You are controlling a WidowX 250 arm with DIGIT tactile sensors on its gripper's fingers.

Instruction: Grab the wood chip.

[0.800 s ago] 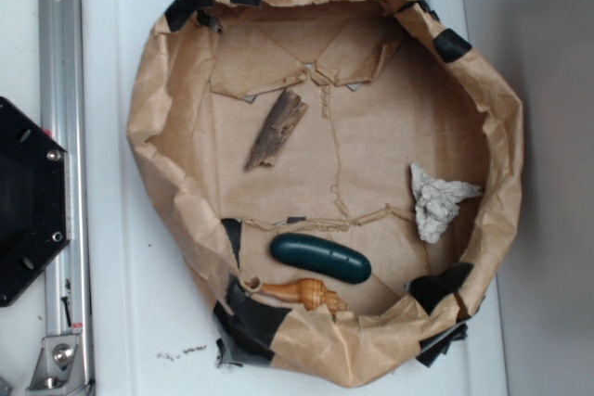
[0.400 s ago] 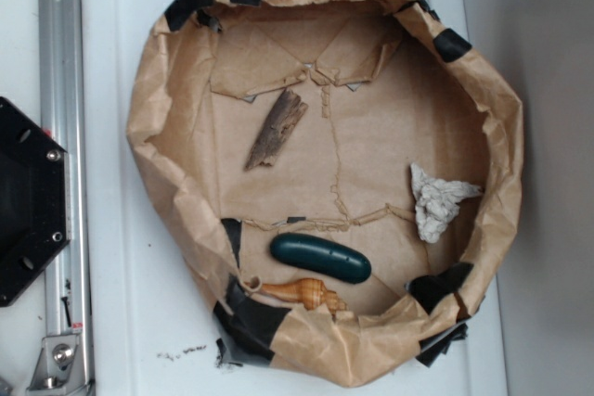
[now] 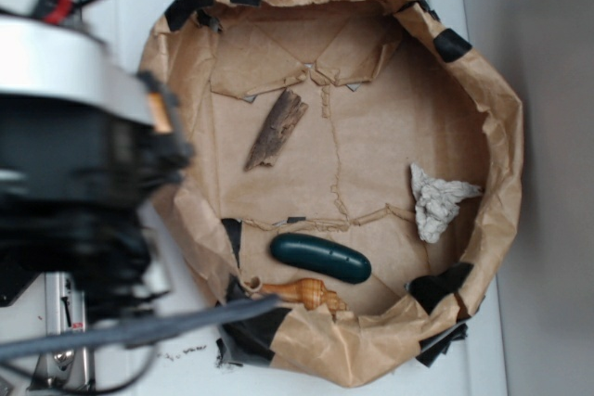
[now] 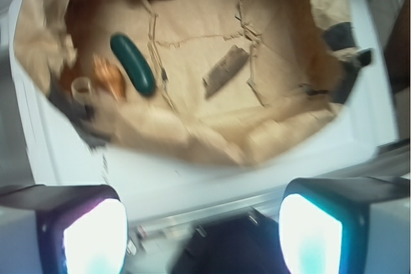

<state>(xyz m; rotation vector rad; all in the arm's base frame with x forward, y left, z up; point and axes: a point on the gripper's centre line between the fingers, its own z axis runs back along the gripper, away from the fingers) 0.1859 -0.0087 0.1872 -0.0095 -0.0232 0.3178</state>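
Wood chip (image 3: 276, 129) (image 4: 226, 70) flat on paper in both views; hand (image 4: 202, 226) spread wide, empty, wrist view only.

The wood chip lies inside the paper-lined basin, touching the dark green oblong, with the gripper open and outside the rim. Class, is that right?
Not quite. The wood chip lies apart from the dark green oblong, bare paper between them, as the exterior view shows. The rest holds: the gripper is open, outside the basin's rim.
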